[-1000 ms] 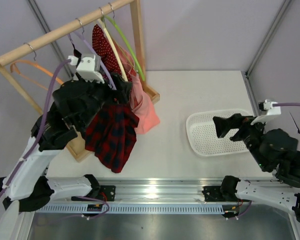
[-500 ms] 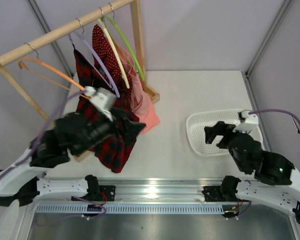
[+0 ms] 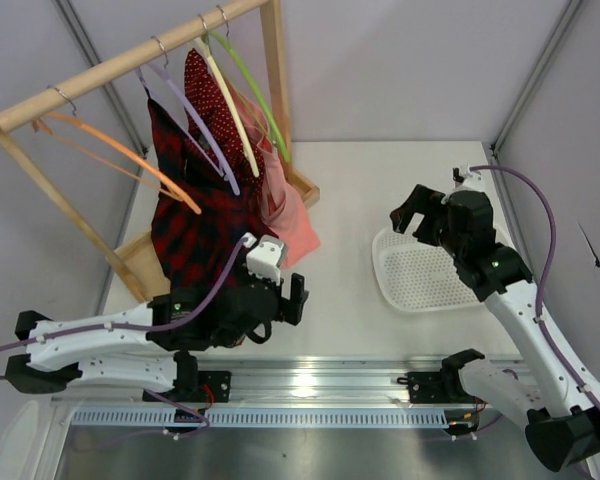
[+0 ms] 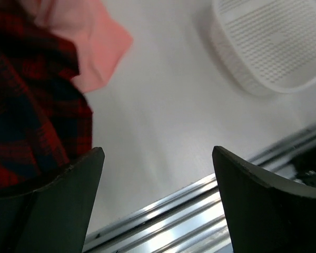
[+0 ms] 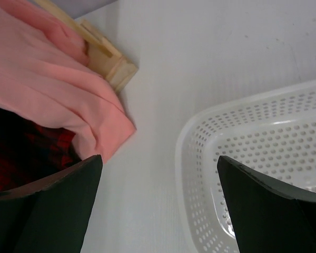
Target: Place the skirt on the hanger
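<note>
Nearest, at 6 o'clock, an aluminium rail [image 3: 310,378] runs along the edge of the white bench [image 3: 380,170]. Just beyond it, at about 7 o'clock, the left end effector [image 4: 157,157] hangs low with its fingers spread wide and nothing between them, just beside the skirt's hem but apart from it. The plaid skirt [image 3: 195,235] hangs at 9 o'clock from the lavender hanger [image 3: 202,138] on the wooden rack [image 3: 130,55], so the placing looks done; whether the waistband sits securely on both hanger arms I cannot tell. At 3 o'clock the right end effector [image 5: 159,158] is likewise spread and empty above a white perforated basket [image 3: 430,280]. A pink garment [image 3: 292,225], a red dotted garment [image 3: 205,88] and orange [image 3: 120,152], cream [image 3: 227,105] and green [image 3: 252,92] hangers share the rack. Pale grey walls [image 3: 400,60] close the far side.
</note>
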{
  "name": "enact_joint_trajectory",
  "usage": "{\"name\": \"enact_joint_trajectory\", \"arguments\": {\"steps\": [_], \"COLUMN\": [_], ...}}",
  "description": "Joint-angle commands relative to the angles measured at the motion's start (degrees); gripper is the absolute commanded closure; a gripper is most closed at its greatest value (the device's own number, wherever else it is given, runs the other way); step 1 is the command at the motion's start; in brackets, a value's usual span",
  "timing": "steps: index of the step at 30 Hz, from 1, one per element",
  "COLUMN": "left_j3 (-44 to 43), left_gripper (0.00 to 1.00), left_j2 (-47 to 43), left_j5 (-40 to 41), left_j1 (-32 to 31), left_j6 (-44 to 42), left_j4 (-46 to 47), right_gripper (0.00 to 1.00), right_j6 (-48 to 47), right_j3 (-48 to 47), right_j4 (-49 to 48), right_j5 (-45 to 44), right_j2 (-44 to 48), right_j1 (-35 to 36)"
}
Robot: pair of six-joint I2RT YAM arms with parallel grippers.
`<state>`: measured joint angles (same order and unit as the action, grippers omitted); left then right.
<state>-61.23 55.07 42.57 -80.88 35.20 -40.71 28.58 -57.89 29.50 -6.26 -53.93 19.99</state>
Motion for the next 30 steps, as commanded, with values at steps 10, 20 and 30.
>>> {"name": "enact_joint_trajectory", "arguments": {"steps": [10, 20, 30], "left_j3": [11.4, 14.3, 13.9], "left_gripper": [0.14, 0.29, 0.61], "left_j2": [5.0, 11.1, 9.3], "left_j5": [7.1, 9.7, 10.9], "left_j1": [17.4, 29.5, 44.6], "left_j6": [18.8, 14.1, -2.5], "left_j4": [-11.5, -6.6, 8.4], "right_gripper": [0.01, 0.01, 0.01], "right_j6": [-4.3, -3.8, -3.3], "right_j3": [3.2, 6.5, 7.0], "right_j4": [-3.8, -2.3, -4.8], "right_j5": [6.7, 6.4, 6.9], "right_j2": [6.3, 8.8, 7.3], "right_j1": [-0.1, -0.2, -0.3]}}
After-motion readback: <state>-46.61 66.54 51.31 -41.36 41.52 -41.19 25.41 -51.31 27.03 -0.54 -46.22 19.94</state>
